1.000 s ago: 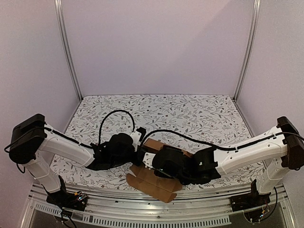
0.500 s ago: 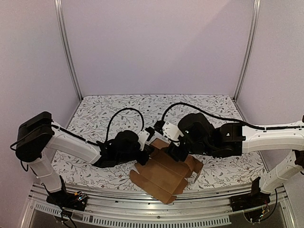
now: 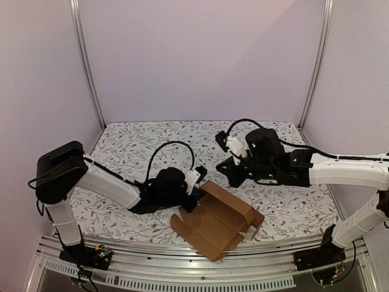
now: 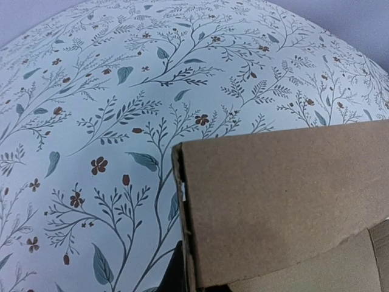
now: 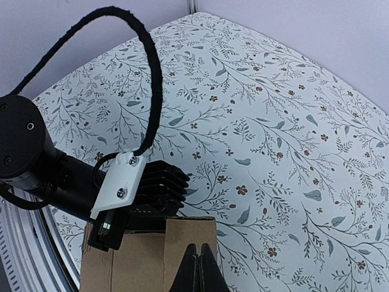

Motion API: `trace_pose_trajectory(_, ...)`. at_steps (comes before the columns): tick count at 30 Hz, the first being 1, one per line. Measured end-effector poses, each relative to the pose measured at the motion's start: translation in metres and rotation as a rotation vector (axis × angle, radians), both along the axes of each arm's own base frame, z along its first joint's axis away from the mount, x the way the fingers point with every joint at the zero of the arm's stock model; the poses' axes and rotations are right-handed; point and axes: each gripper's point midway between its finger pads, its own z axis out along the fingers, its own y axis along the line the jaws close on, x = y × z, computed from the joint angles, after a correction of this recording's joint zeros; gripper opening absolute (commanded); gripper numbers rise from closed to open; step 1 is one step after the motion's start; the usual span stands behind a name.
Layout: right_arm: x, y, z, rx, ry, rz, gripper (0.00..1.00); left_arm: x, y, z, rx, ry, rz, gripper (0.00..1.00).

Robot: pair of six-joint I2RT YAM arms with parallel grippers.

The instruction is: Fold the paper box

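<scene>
The paper box (image 3: 219, 222) is a brown cardboard sheet with raised flaps, lying near the table's front edge. My left gripper (image 3: 194, 196) is at its left rear edge. In the left wrist view a dark fingertip (image 4: 174, 272) presses against the edge of an upright cardboard wall (image 4: 285, 201), so that gripper is shut on the box. My right gripper (image 3: 229, 168) hangs behind the box, off the card. The right wrist view shows its fingers (image 5: 199, 271) pressed together with nothing between them, above a cardboard flap (image 5: 182, 240).
The floral tablecloth (image 3: 182, 143) covers the table. The left arm's black wrist with its white camera mount (image 5: 118, 182) sits just behind the flap. A black cable (image 5: 146, 55) loops above it. Metal frame posts (image 3: 88, 67) stand at the back corners.
My right arm has lifted off the box, swung back and to the right, and its jaws have shut empty. The left arm has shifted right, and the box lies about as open as before.
</scene>
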Motion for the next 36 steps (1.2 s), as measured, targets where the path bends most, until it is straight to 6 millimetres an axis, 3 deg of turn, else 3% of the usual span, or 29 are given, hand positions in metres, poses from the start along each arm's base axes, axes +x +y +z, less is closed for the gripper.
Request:
trace_pose_trajectory(11, 0.007, 0.012, -0.049, 0.046, 0.122, 0.0, 0.0, 0.005, -0.01, -0.002, -0.019, 0.0, 0.001, 0.0)
trace_pose_trajectory(21, 0.013, 0.024, -0.077, 0.083, 0.174, -0.005, 0.0, 0.008, -0.014, -0.006, -0.041, -0.002, 0.008, 0.0)
trace_pose_trajectory(30, 0.015, 0.026, -0.092, 0.099, 0.184, -0.019, 0.0, 0.01, -0.015, -0.006, -0.056, -0.007, 0.021, 0.0)
trace_pose_trajectory(36, 0.017, 0.027, -0.092, 0.127, 0.168, -0.025, 0.0, 0.009, -0.018, -0.007, -0.061, -0.015, 0.021, 0.0)
